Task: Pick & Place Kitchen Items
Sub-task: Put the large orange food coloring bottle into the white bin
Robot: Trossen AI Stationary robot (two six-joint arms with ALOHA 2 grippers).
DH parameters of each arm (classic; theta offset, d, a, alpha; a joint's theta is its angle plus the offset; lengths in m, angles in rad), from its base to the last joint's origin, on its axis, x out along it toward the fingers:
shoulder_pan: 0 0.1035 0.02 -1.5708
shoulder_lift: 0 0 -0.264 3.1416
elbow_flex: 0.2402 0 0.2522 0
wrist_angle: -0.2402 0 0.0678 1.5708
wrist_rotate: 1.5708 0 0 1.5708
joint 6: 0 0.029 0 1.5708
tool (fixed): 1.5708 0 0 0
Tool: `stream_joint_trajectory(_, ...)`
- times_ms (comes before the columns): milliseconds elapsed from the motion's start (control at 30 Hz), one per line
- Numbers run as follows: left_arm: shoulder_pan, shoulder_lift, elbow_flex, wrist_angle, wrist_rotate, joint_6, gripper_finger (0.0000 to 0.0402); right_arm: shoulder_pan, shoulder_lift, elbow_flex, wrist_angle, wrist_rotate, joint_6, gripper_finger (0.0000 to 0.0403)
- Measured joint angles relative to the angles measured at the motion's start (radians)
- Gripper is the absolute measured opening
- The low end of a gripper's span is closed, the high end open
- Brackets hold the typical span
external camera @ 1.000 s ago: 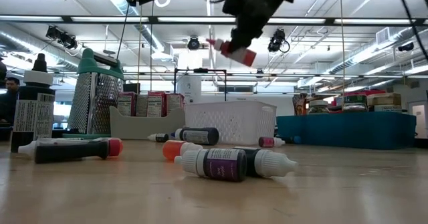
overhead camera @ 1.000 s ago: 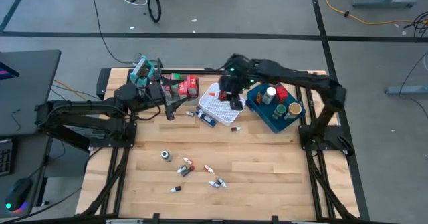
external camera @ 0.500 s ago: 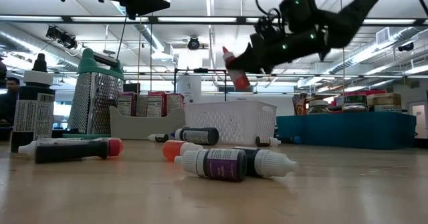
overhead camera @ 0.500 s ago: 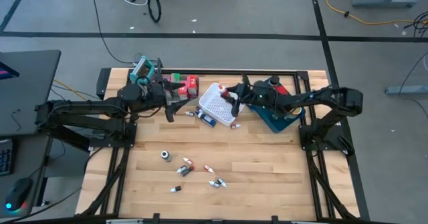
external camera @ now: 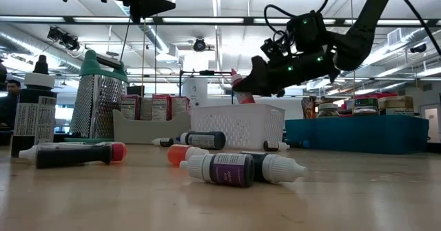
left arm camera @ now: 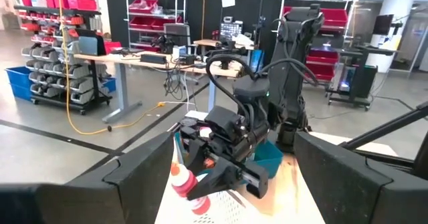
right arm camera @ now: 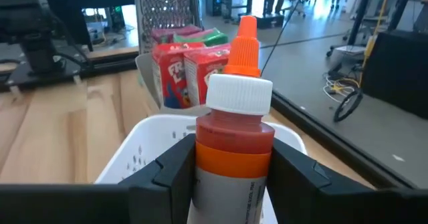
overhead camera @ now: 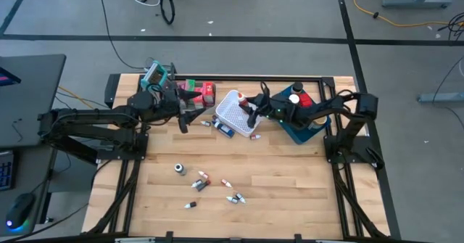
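Note:
A red sauce bottle [right arm camera: 234, 150] with a white cap and an orange nozzle hangs over the white mesh basket [overhead camera: 233, 114]; my right gripper [overhead camera: 254, 106] is shut on it. In the low view the bottle [external camera: 242, 92] stands just above the basket's rim [external camera: 238, 108]. My left gripper [overhead camera: 190, 111] waits open and level at the table's far left, by the clear bin, with nothing between its fingers. Small dropper bottles [overhead camera: 203, 181] lie on their sides on the near part of the table. My right gripper pinches the bottle's body [right arm camera: 231, 167] just below the white cap, one finger [right arm camera: 175, 174] on each side. The fingers come level from the table's right side. The bottle is nearly upright with its nozzle [external camera: 236, 74] up, clear of the table; its lower end is hidden by the basket.
A blue tray [overhead camera: 304, 130] with jars stands at the far right. The clear bin [overhead camera: 190, 98] with red cartons and a metal grater [overhead camera: 156, 75] stand at the far left. A dark bottle [overhead camera: 223, 130] lies beside the basket. The wood in the middle is bare.
My right gripper has come down toward the basket and tipped from pointing down to pointing level. The bottle in it has swung from lying sideways, high above the basket, to nearly upright at the basket's rim.

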Motion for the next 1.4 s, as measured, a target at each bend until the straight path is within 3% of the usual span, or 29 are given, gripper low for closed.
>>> stream_joint_trajectory(267, 0.001, 0.000, 0.000, 0.000, -0.001, 0.034, 0.0316, -0.001, 0.092, 0.090, 0.018, -0.005, -0.037, 0.0162)
stream_joint_trajectory(533, 0.001, 0.000, 0.000, 0.001, -0.048, 0.162, 0.0316, -0.001, 0.103, 0.115, 0.020, -0.005, -0.042, 0.0162)
stream_joint_trajectory(667, 0.001, 0.000, 0.000, -0.003, -0.068, 0.044, 0.0316, -0.001, 0.103, 0.115, 0.012, -0.005, -0.045, 0.0162)
stream_joint_trajectory(867, 0.000, 0.003, 0.000, -0.001, -0.036, 0.079, 0.0314, -0.001, 0.103, 0.115, 0.010, -0.005, -0.044, 0.0162)
stream_joint_trajectory(1067, 0.013, 0.200, 0.000, 0.123, -0.090, -0.009, 0.0288, -0.001, 0.103, 0.115, 0.022, -0.010, -0.044, 0.0162)
stream_joint_trajectory(1200, 0.053, 0.399, 0.002, 0.295, -0.133, -0.089, 0.0267, -0.001, 0.103, 0.115, 0.032, -0.101, -0.042, 0.0162)
stream_joint_trajectory(1300, 0.107, 0.517, 0.031, 0.338, -0.082, -0.172, 0.0259, 0.000, 0.103, 0.115, 0.039, -0.212, -0.050, 0.0162)
stream_joint_trajectory(1400, 0.157, 0.610, 0.073, 0.342, 0.034, -0.206, 0.0257, 0.000, 0.103, 0.116, 0.045, -0.305, -0.074, 0.0162)
